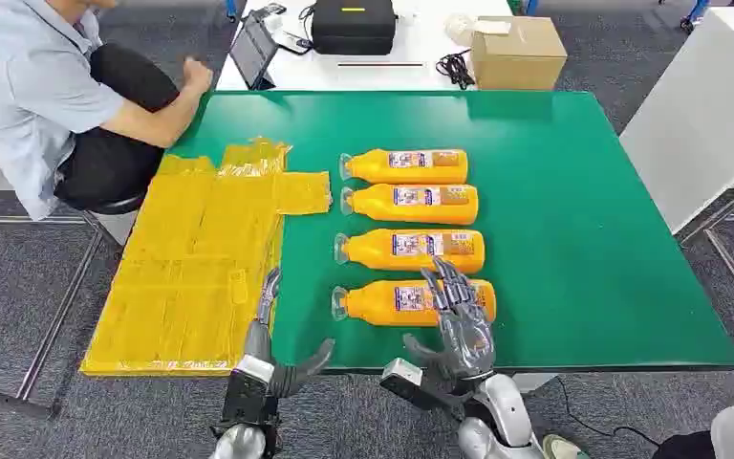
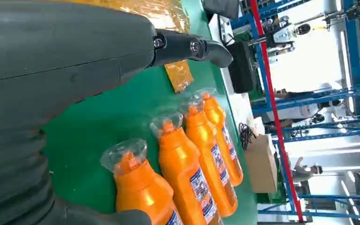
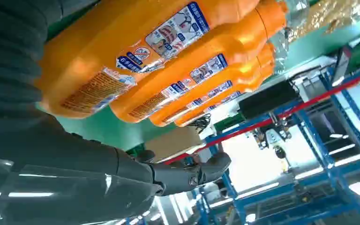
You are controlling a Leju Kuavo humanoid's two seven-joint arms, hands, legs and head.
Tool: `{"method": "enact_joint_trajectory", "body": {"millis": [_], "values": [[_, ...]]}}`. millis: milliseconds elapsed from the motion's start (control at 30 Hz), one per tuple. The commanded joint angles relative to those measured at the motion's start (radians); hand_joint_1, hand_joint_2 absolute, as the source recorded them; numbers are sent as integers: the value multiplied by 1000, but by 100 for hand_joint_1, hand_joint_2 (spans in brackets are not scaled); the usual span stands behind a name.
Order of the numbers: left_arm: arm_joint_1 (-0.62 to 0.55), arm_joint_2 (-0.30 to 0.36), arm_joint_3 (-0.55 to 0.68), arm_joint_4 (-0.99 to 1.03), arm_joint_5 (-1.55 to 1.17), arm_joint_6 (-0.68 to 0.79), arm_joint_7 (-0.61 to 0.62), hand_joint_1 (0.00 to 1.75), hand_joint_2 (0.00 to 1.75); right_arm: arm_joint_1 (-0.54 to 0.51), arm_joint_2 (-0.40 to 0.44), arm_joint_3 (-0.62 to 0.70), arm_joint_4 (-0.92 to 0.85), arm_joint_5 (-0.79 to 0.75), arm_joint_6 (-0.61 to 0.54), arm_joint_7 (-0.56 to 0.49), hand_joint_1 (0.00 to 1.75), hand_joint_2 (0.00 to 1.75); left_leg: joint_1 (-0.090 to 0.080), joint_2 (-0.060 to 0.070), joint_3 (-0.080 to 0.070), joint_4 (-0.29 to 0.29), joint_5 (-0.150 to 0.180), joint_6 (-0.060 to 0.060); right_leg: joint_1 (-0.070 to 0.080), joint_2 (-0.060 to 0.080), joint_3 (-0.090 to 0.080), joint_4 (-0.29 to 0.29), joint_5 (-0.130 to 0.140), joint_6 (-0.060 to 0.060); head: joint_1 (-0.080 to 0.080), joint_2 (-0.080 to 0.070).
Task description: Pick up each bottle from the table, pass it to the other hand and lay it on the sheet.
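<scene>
Orange bottles (image 1: 411,234) lie in a row on the green tabletop (image 1: 593,220) beside the yellow sheet (image 1: 191,268); we see our right hand (image 1: 459,320) spread open over the nearest bottle (image 1: 382,302), left hand (image 1: 272,354) open, empty.

I am holding my left hand (image 1: 269,330) open and low, while my right hand (image 1: 459,320) is reaching forward, fingers spread, empty.
</scene>
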Motion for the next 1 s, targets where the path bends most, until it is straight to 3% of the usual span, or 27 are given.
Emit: {"method": "enact_joint_trajectory", "body": {"millis": [33,700,1000], "values": [[-43,2,-10,61,3,8,-18,0,175,-91,-63,74,4,39,39,34,0,175,1,3,3,1,-2,-2,1,2,3,0,-1,-2,0,0],[-52,-9,-21,73,-3,19,-18,0,175,-92,-73,110,-23,62,57,66,0,175,1,0,3,0,-1,-1,1,0,3,-1,-1,-2,0,0],[-77,-18,-5,108,9,9,-18,0,175,-264,-128,160,153,125,272,183,0,175,1,2,3,0,-1,-1,1,2,3,-1,0,-2,0,0]]}}
